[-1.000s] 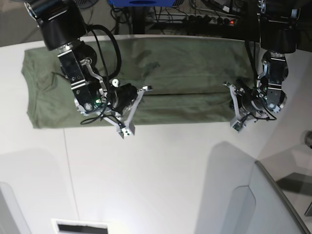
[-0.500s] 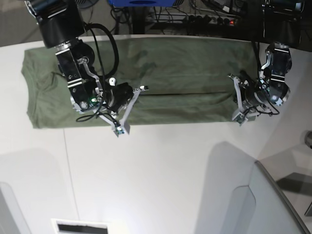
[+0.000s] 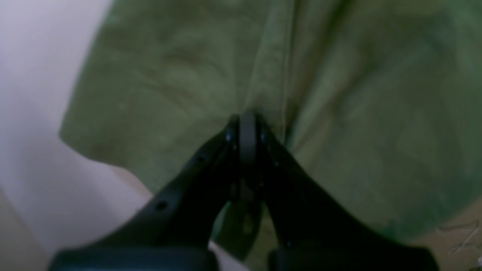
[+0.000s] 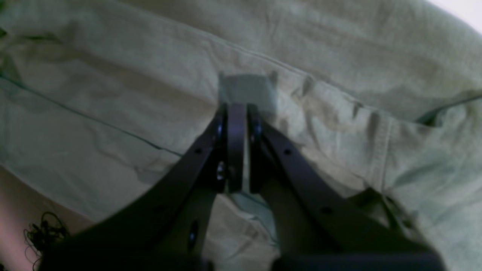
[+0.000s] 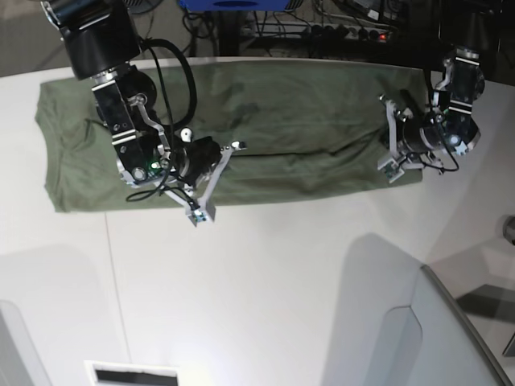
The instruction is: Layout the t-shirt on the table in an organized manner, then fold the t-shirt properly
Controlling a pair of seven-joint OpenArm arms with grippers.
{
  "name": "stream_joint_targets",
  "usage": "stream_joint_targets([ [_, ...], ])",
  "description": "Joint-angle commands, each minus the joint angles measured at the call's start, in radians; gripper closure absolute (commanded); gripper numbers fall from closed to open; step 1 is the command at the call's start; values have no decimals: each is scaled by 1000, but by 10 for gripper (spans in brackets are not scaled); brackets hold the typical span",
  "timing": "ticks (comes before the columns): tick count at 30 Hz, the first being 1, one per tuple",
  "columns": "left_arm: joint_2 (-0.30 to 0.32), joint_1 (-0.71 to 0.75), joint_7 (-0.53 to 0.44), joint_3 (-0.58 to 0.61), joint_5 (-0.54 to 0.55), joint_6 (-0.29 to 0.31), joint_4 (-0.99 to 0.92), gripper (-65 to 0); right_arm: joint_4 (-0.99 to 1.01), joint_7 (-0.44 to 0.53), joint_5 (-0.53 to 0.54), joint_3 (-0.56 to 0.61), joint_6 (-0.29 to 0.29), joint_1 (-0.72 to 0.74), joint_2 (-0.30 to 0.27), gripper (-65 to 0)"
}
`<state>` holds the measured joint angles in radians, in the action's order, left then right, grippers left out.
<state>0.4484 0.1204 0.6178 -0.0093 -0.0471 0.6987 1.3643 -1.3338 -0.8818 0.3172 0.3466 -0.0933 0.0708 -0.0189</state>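
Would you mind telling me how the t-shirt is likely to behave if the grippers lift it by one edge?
The t-shirt will probably drape and sag: it lies flat in soft wrinkles and folded layers. It looks thin, so likely light. Lifted at only two points, the span between would probably droop onto the table.

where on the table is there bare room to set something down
The table is bare in a wide stretch in front of the t-shirt, between its near hem and the grey panel. The far strip is crowded with shirt and both arms.
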Motion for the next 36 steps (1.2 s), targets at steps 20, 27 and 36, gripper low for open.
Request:
stream_joint_targets([
  [20, 65, -149, -97, -7, 2, -133, -133, 0, -16, 14, 9, -2, -4, 17, 4, -15],
  [27, 53, -233, -112, 65, 3, -135, -288, 0, -16, 13, 9, -2, -4, 19, 4, -15],
  [36, 14, -354, -209, 84, 3, -198, -434, 0, -16, 11, 10, 9, -7, 21, 4, -15],
])
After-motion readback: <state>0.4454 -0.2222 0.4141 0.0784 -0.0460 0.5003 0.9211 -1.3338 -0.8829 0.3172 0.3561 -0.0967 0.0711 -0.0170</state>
